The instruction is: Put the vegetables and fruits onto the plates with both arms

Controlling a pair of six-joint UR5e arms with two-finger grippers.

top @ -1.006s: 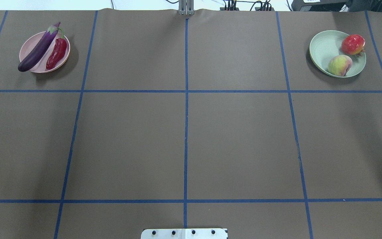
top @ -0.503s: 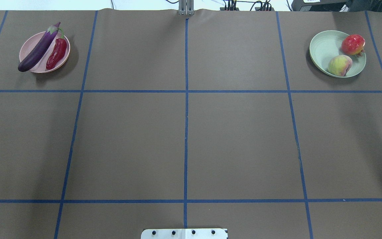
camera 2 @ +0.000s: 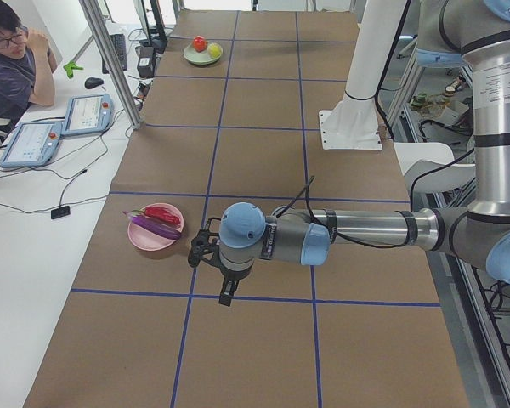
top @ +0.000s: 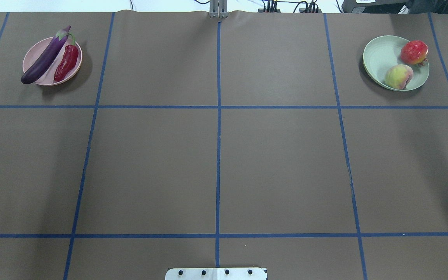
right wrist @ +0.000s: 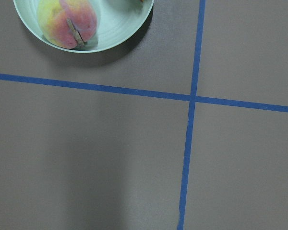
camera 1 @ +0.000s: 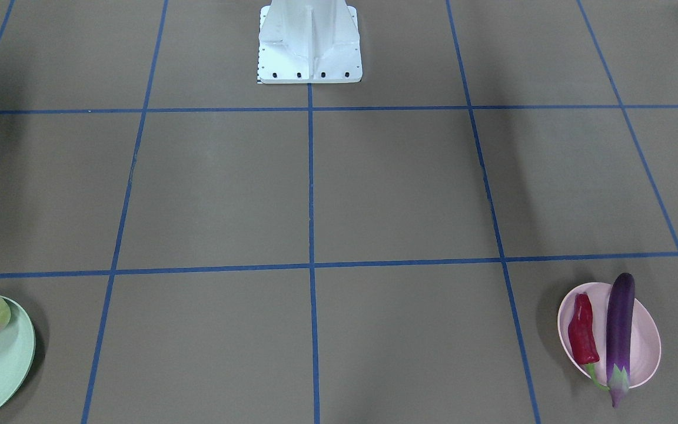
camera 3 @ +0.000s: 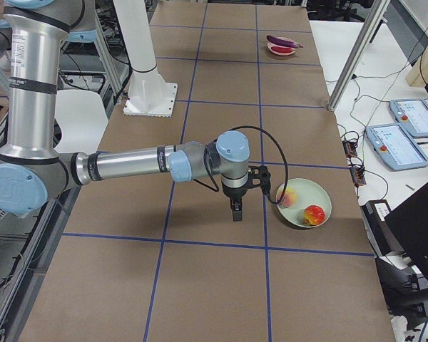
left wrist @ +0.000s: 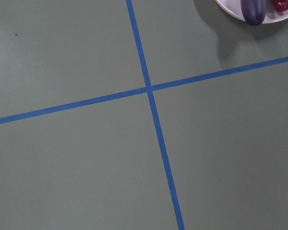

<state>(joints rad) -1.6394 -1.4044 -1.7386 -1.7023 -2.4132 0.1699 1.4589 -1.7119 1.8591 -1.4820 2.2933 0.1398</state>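
Robotics lab, operator sitting beside the tape-gridded table, teach pendants lying on a white desk alongside it.

Near arm: grey tubular arm stretched over the brown gridded surface
Tool: black tool pointing down, near the green plate
Plate: pale green round plate holding yellow-pink peach and red-orange ball
Far end: pale pink plate with long purple eggplant

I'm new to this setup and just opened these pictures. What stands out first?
A purple eggplant and red chili lie on the pink plate at the far left of the table. A peach and red bumpy ball sit on the green plate at the far right.
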